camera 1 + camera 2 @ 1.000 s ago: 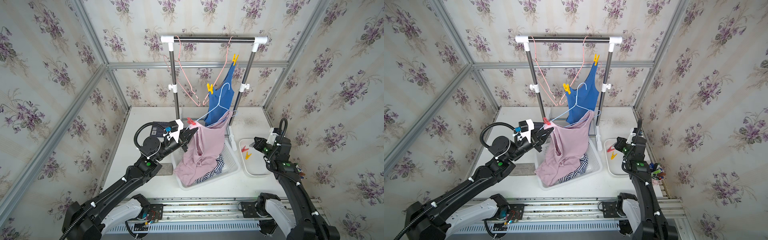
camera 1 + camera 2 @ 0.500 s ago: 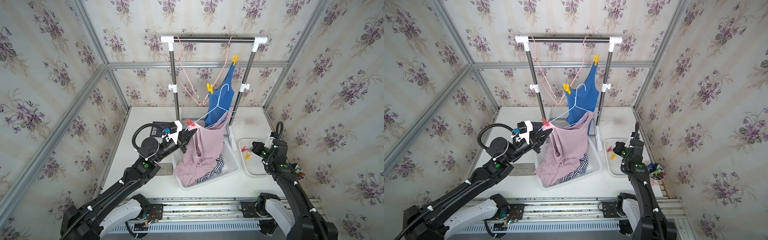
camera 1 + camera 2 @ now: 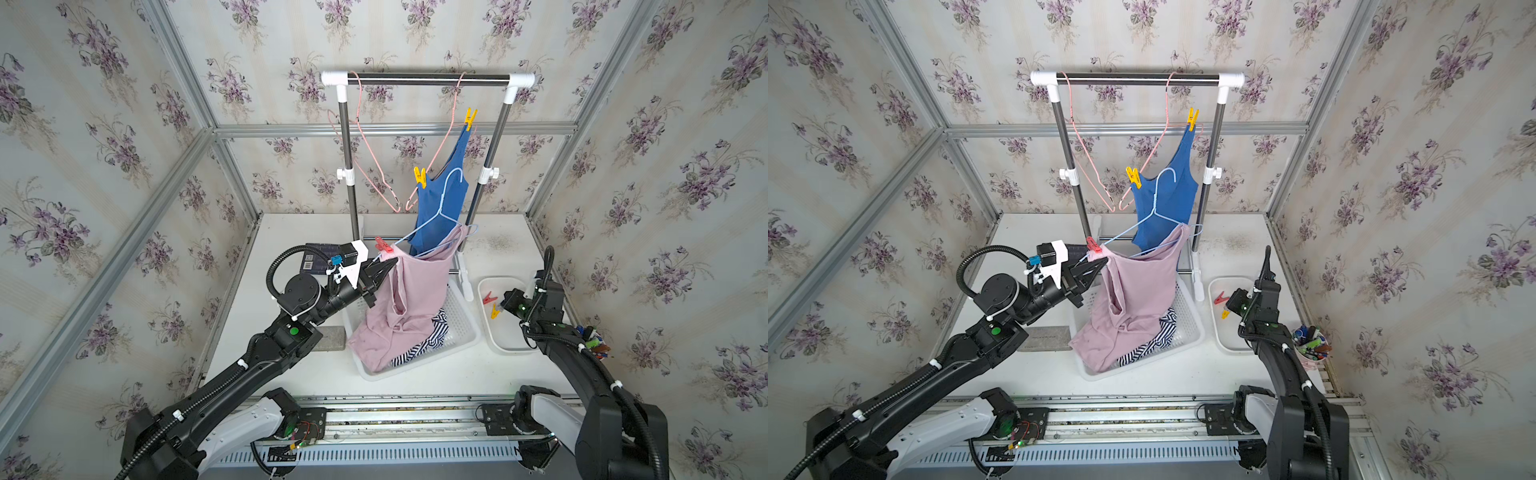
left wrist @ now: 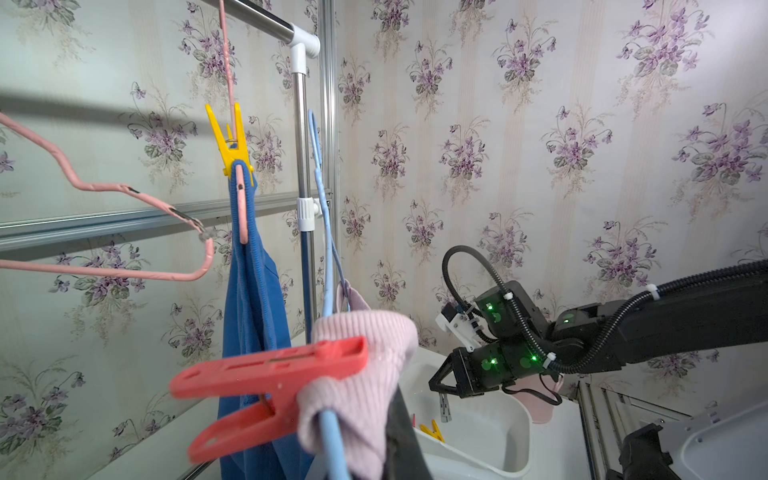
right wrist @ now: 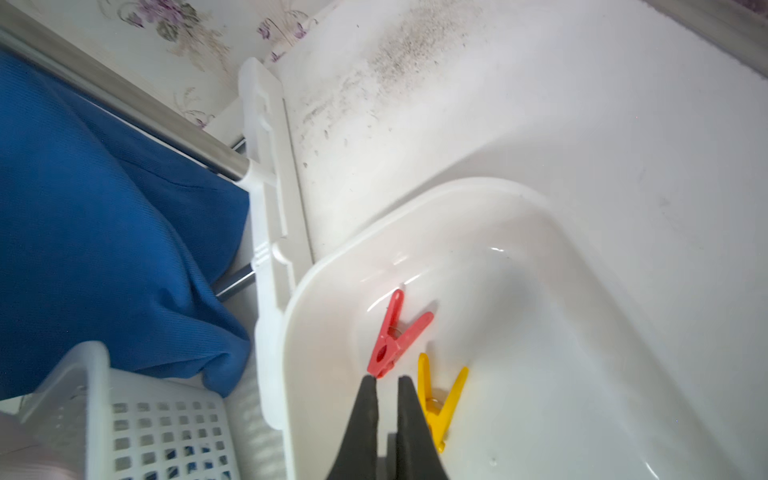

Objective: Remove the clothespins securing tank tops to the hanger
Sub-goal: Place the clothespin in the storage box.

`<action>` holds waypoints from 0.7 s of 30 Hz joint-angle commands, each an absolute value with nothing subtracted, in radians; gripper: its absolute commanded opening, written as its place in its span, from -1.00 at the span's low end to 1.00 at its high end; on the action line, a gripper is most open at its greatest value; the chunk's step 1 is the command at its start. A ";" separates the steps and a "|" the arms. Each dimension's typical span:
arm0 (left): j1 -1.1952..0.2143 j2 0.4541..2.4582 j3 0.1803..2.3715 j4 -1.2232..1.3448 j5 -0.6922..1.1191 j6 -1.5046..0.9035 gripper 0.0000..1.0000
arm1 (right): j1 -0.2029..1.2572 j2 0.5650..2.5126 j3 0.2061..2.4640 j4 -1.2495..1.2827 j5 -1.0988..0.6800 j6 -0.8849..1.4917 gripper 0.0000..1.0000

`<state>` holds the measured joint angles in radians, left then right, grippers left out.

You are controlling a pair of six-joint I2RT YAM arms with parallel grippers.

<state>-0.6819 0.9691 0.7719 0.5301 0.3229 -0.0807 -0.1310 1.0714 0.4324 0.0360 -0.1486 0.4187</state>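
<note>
Clothespins sit in four places. A red clothespin (image 4: 266,374) clamps the pink tank top (image 3: 407,299) by its strap to the end of a light-blue hanger (image 4: 321,187). An upper yellow clothespin (image 3: 469,118) and a lower yellow clothespin (image 3: 420,176) pin the blue tank top (image 3: 440,203) to a pink hanger (image 4: 227,62) on the rack (image 3: 428,79). A loose red clothespin (image 5: 397,336) and a loose yellow clothespin (image 5: 438,399) lie side by side in the white tray (image 3: 507,345). The left gripper (image 3: 388,266) is raised just below the clamped red pin, and its jaws appear to be pinched on the fabric-wrapped hanger end. The pink top's hem drapes into the white basket (image 3: 461,328), over the striped tank top (image 3: 432,336). The right gripper (image 5: 386,380) hovers above the tray's two pins with its fingers almost together and a grey clothespin between them.
</note>
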 commanded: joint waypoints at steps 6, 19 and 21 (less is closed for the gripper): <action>-0.746 0.965 0.804 0.525 0.291 -0.028 -1.00 | -0.130 1.121 0.368 0.220 -0.102 0.476 -0.42; -0.960 0.999 0.822 0.467 -0.092 0.266 -1.00 | -0.129 0.751 0.382 0.194 -0.233 0.494 0.44; -0.970 1.002 0.819 0.468 -0.111 0.277 -1.00 | -0.127 0.663 0.403 0.232 -0.296 0.514 0.42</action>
<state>-0.9607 1.0000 0.8143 0.4324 -0.0036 0.1848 -0.1299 0.7387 0.3805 0.1585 -0.1986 0.4805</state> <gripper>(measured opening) 0.065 0.718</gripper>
